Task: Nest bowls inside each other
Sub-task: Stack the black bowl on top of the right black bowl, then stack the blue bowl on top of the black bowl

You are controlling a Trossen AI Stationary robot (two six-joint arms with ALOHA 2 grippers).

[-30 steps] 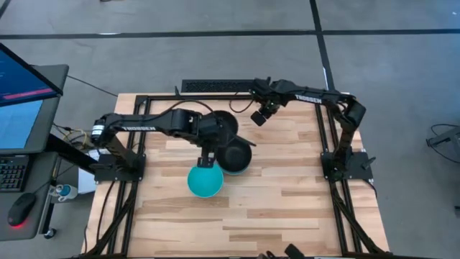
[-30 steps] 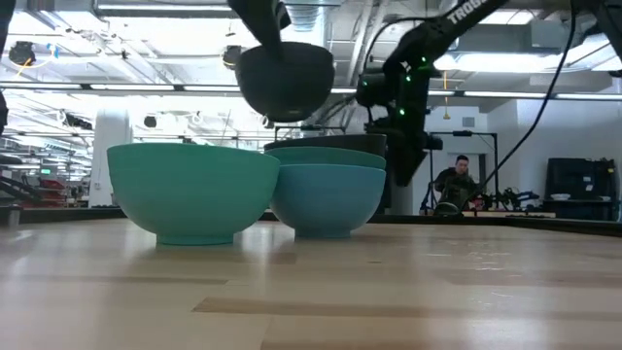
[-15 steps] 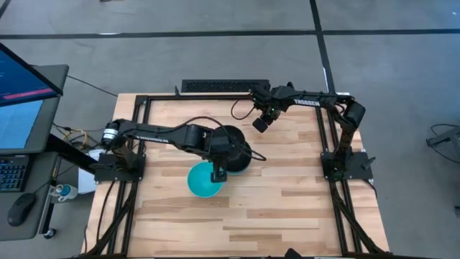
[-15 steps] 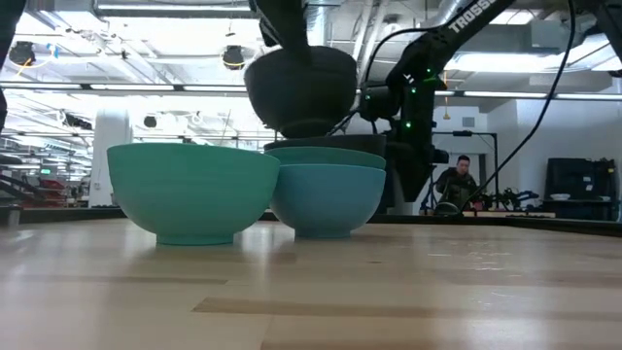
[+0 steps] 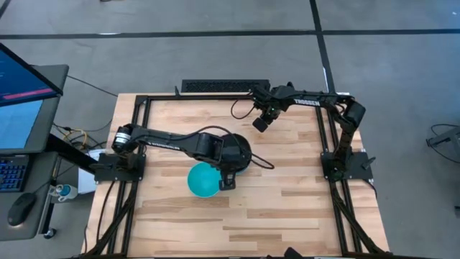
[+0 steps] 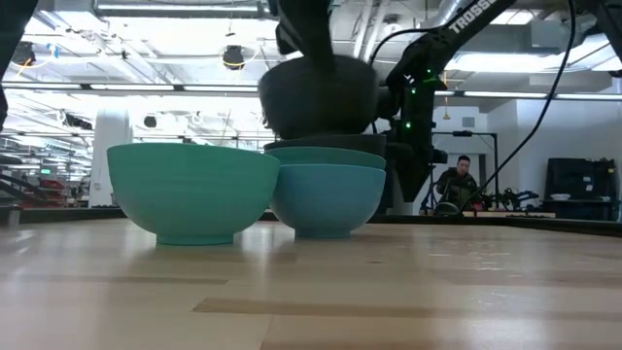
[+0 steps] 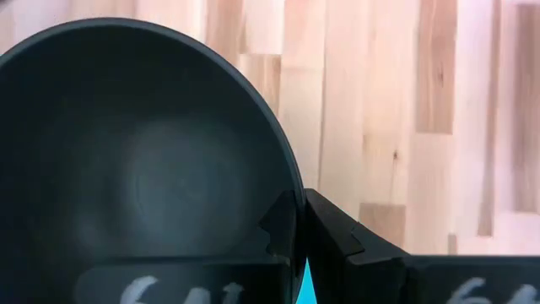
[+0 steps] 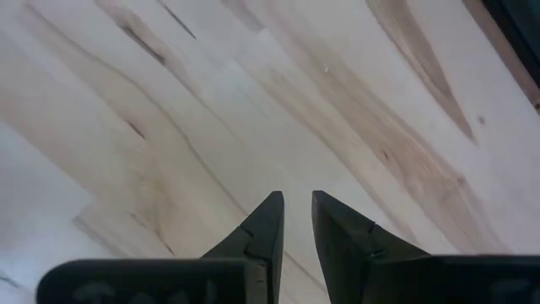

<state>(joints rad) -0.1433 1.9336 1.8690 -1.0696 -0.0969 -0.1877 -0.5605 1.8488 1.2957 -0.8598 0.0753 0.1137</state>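
Observation:
My left gripper (image 5: 226,178) is shut on a black bowl (image 6: 321,95) that hovers over a stack of three bowls: a black rim (image 6: 326,144) on top, a teal-green one (image 6: 326,156) below it, and a blue one (image 6: 326,197) standing on the table. In the high view the held black bowl (image 5: 233,150) hides the stack. A bright cyan bowl (image 5: 202,180) stands on its base just left of the stack, also seen as the cyan bowl (image 6: 192,190) in the low view. My right gripper (image 5: 259,123) waits over the far part of the table, its fingers a narrow gap apart. My left gripper pinches the black bowl's rim (image 7: 294,196), one finger (image 7: 278,230) inside the bowl and one finger (image 7: 333,232) outside. The fingers come from above, pointing down, at the bowl's near side. The bowl hangs upright, clear of the table, its base level with the stack's top rim.
Bare wooden tabletop (image 5: 287,194) lies to the right of and nearer than the bowls. A black metal frame (image 5: 144,101) borders the table. A monitor (image 5: 21,86) stands off the left edge. In the low view a person (image 6: 457,180) sits far behind the table.
My left gripper has carried the black bowl toward the table's right and near edges and a little down, from behind the stack to right over it. The stack and the cyan bowl have stayed put. My right gripper has shifted slightly toward the near edge.

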